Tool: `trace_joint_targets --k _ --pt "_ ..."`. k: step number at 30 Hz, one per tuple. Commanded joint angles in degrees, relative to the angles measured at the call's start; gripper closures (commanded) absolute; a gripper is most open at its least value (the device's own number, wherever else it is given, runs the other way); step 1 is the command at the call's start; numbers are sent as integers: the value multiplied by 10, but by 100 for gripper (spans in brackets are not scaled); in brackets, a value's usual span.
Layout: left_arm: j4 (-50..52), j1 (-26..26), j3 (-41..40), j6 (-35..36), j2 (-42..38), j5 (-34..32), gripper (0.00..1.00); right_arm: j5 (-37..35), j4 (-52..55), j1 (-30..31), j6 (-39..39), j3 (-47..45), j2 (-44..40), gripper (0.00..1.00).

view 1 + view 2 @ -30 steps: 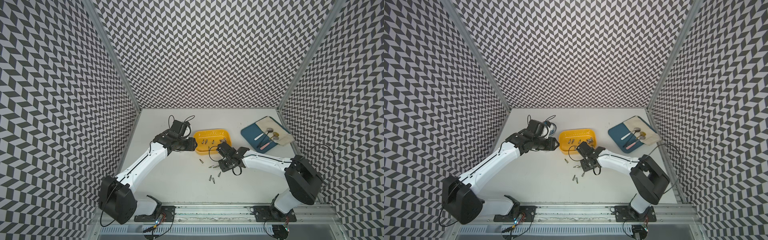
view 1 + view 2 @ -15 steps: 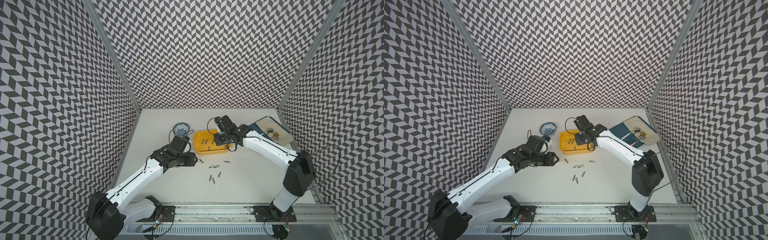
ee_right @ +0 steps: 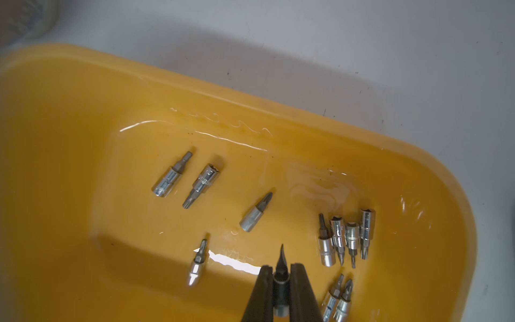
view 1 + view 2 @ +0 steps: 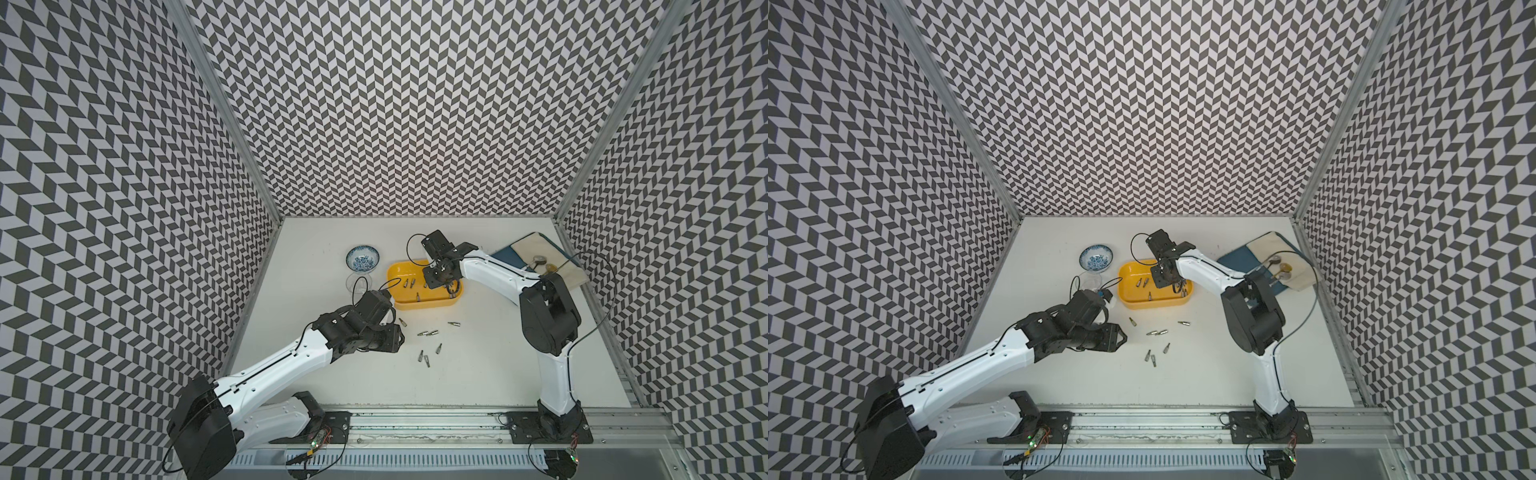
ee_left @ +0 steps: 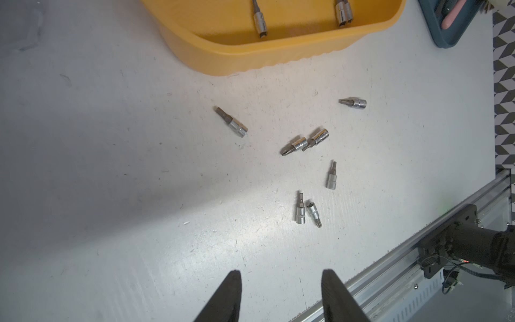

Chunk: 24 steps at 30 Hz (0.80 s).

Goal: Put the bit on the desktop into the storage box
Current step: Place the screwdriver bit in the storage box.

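Currently: right gripper [image 3: 281,269] pinching bit [image 3: 281,258] over storage box [image 4: 424,304], mid-frame in a top view; left gripper [image 5: 280,274] spread, near loose bits [image 5: 299,143].

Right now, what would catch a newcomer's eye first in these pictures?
The yellow storage box mid-table, bits already inside, stands out. The right gripper hangs over it, shut on a bit. Seven loose bits lie on the white table beside it, near the open left gripper.

White left arm [image 4: 282,365] and right arm [image 4: 494,274] have bulky black joints [image 4: 548,320].
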State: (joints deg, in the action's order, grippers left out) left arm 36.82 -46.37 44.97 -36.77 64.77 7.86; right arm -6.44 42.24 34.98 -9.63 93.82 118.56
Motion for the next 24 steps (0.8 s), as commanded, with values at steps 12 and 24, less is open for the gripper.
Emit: trace_joint_targets --k 12,24 --pt "-68 -73 -7 -20 86 -51 51 -13 -32 -5 13 16 57 100" --pt "-82 -103 6 -17 154 -59 51 -13 -34 -6 12 17 73 86"
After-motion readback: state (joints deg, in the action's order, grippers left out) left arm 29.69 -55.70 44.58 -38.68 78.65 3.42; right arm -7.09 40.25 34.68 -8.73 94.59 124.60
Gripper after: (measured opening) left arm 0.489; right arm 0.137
